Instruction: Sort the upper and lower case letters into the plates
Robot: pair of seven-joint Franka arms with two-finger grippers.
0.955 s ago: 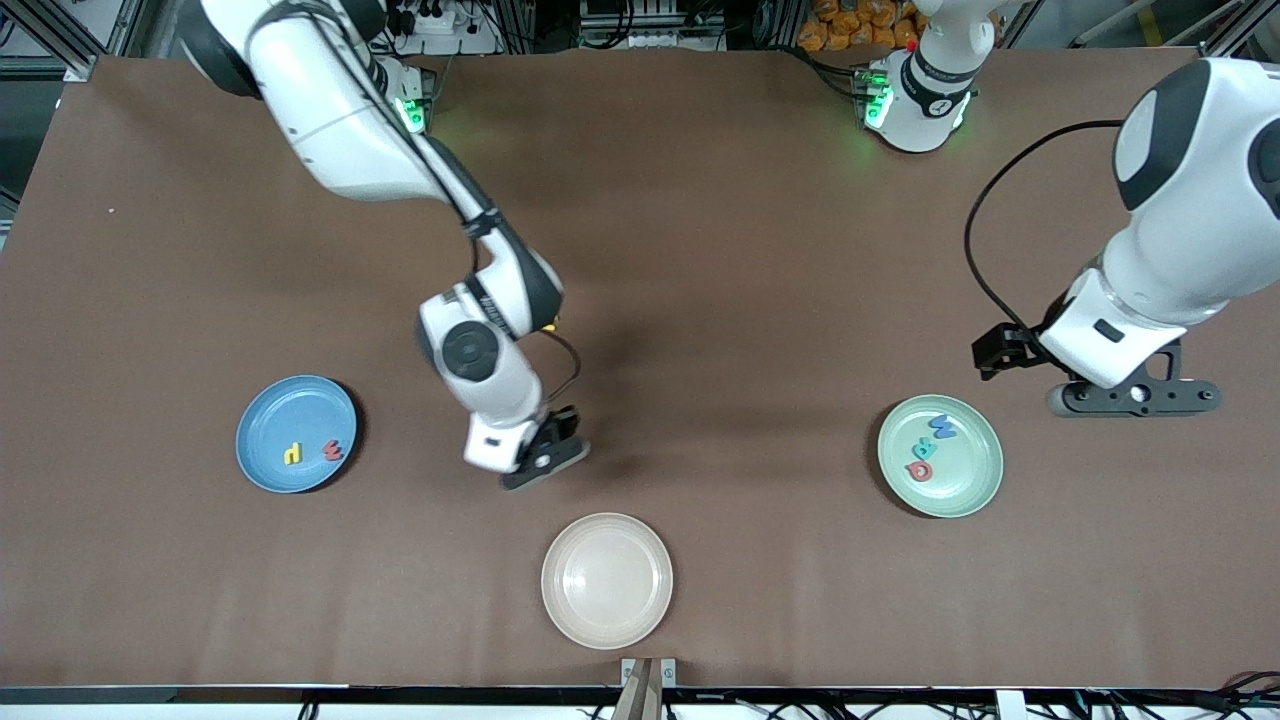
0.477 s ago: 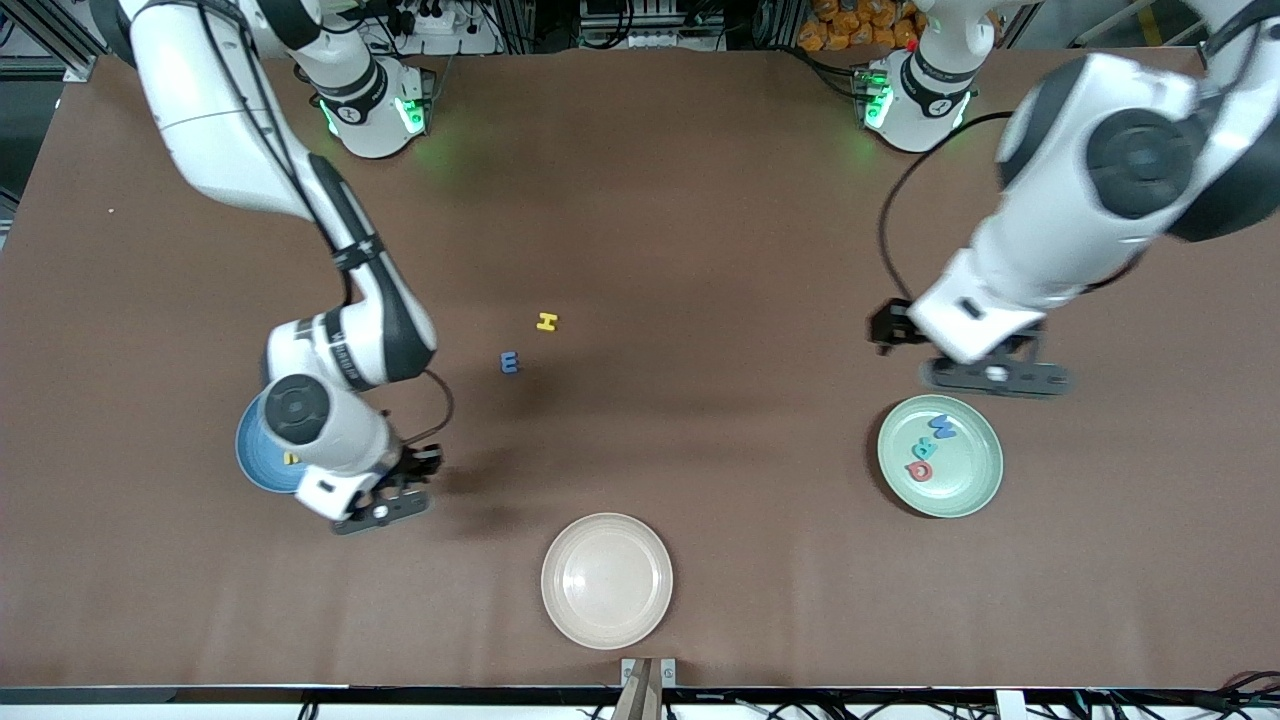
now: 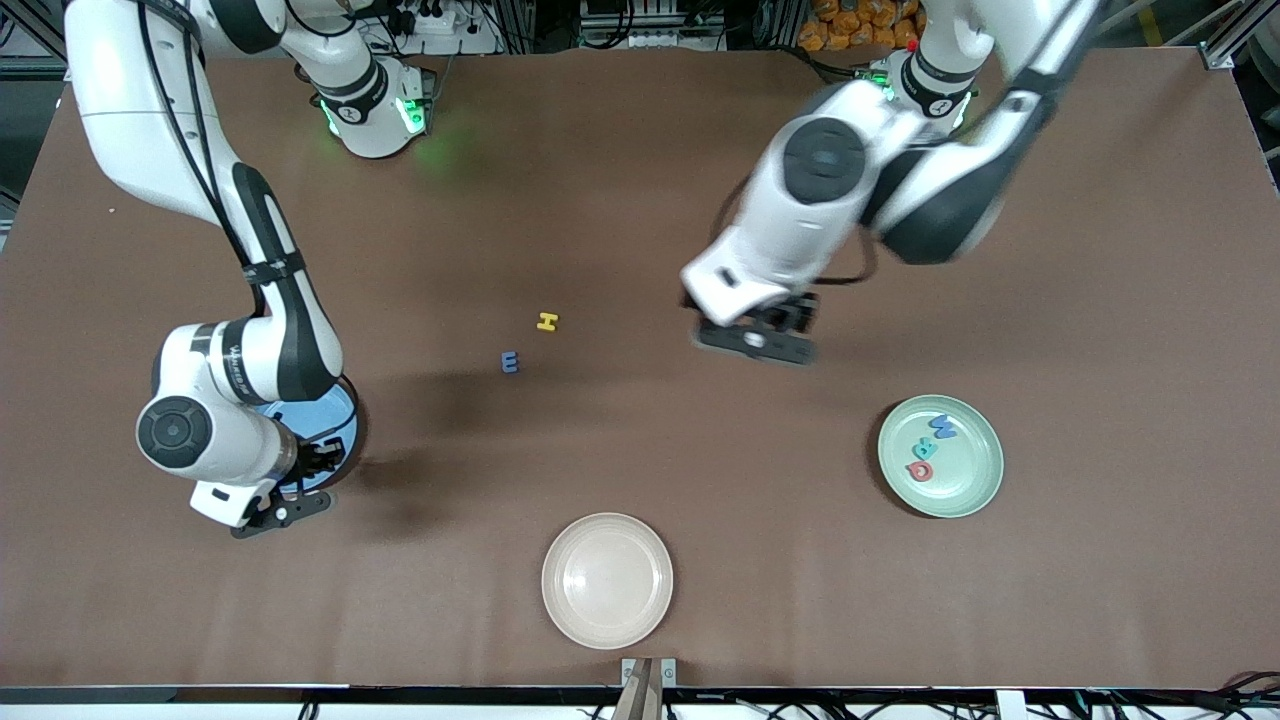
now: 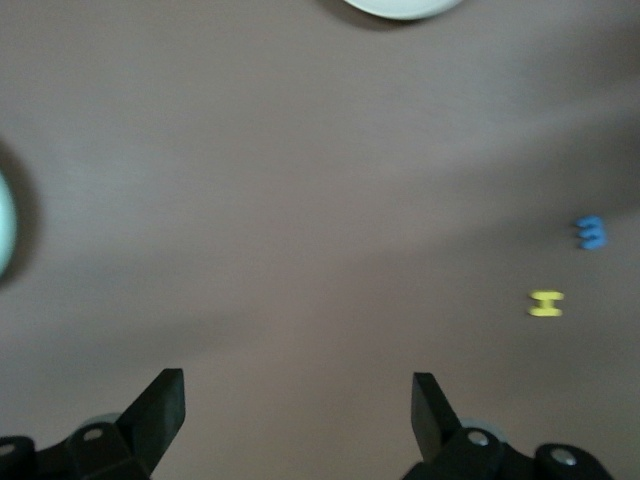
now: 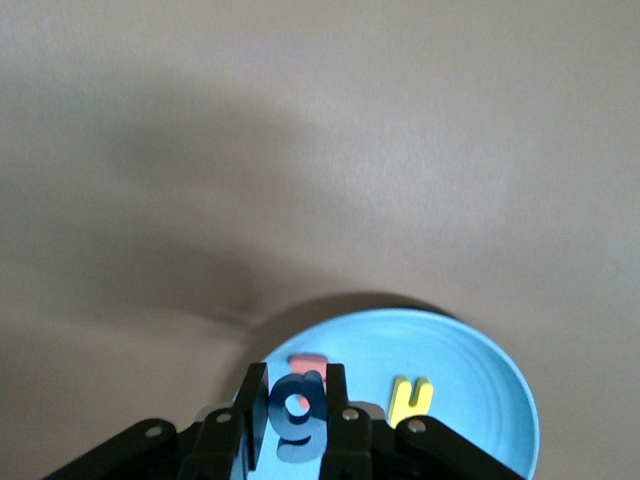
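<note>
Right gripper (image 5: 295, 420) over the sky-blue plate (image 5: 480, 385), clamped on a dark blue letter g (image 5: 297, 415).
A yellow letter (image 5: 408, 398) and a red letter (image 5: 305, 365) lie in that plate. The left gripper (image 4: 297, 405) hangs with jaws wide apart and empty over bare table — near the yellow H (image 3: 547, 321) and blue E (image 3: 510, 361) at mid-table. The mint plate (image 3: 975, 480) toward the left arm's end holds a blue W (image 3: 942, 426), a teal letter (image 3: 926, 449) and a red letter (image 3: 919, 470); a cream plate (image 3: 606, 620) sits nearest the front camera.

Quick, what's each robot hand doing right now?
Left end effector: open, empty, over bare table.
Right end effector: closed on a small dark blue foam letter, over the sky blue plate.
</note>
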